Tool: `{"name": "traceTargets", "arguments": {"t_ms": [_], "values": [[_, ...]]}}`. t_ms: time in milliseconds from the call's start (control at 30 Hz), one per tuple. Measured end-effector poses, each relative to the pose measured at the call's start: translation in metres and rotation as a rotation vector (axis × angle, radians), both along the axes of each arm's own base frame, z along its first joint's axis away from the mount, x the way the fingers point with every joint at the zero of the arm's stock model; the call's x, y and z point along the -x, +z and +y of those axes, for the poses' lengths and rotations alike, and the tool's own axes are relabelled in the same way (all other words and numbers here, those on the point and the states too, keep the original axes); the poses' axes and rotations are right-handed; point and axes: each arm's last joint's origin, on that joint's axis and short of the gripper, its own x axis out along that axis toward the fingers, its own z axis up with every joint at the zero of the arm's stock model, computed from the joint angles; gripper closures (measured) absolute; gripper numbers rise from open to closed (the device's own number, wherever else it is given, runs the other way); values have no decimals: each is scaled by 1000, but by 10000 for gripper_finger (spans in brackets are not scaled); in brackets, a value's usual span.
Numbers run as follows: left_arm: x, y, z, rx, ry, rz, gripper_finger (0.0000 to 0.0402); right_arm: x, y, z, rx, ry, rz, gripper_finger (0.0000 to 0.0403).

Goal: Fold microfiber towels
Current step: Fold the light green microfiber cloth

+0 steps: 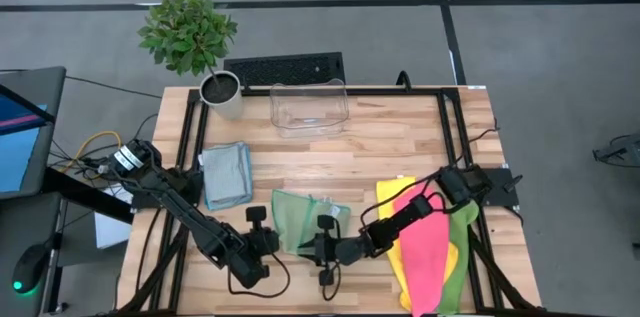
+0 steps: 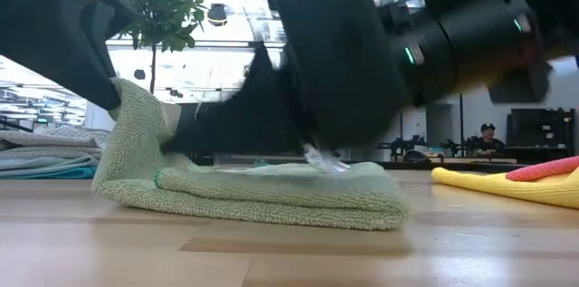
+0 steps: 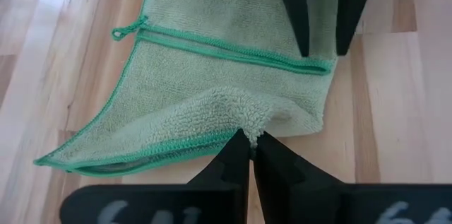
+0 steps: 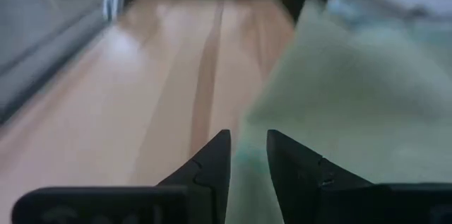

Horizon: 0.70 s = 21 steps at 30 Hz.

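The pale green towel (image 1: 297, 219) lies at the near edge of the table (image 1: 400, 147), partly folded, with both hands working it. The left hand (image 3: 248, 139) is clenched on a pinch of the towel's left edge; in the low view that side of the cloth stands lifted off the wood while the rest lies flat in two layers. The right hand (image 1: 322, 249) sits at the middle of the towel's near edge, its fingers (image 4: 212, 160) a little apart; I cannot tell whether any cloth is caught between them. Both arms reach in from the sides of the table, left and right of the cloth, so the towel lies between them. Its long axis seems to run left to right, with a green-stitched hem crossing it in the left wrist view.

The next fold probably turns on carrying the pinched edge rightward over the flat part; the left hand is the one already gripping it. Bare wood lies beyond the towel. To the left rests a folded light blue towel (image 1: 226, 173); to the right, a heap of yellow, pink and lime towels (image 1: 430, 247) under the right arm. Farther back stand a clear bin (image 1: 309, 107) and a potted plant (image 1: 190, 37)
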Motion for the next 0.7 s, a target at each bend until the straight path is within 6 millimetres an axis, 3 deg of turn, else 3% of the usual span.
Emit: {"name": "traceTargets", "arguments": {"t_ms": [100, 433, 500, 700], "values": [[0, 0, 0, -4, 2, -4, 397, -1, -13, 3, 21, 5, 27, 285], [-3, 4, 0, -4, -12, -4, 397, -5, -11, 0, 24, -7, 47, 285], [-8, 11, -1, -11, -27, -7, 397, -3, 0, 4, 65, 11, 32, 285], [-23, 37, -6, -34, -92, -38, 397, 20, 67, 25, 165, -29, -32, 285]]}}
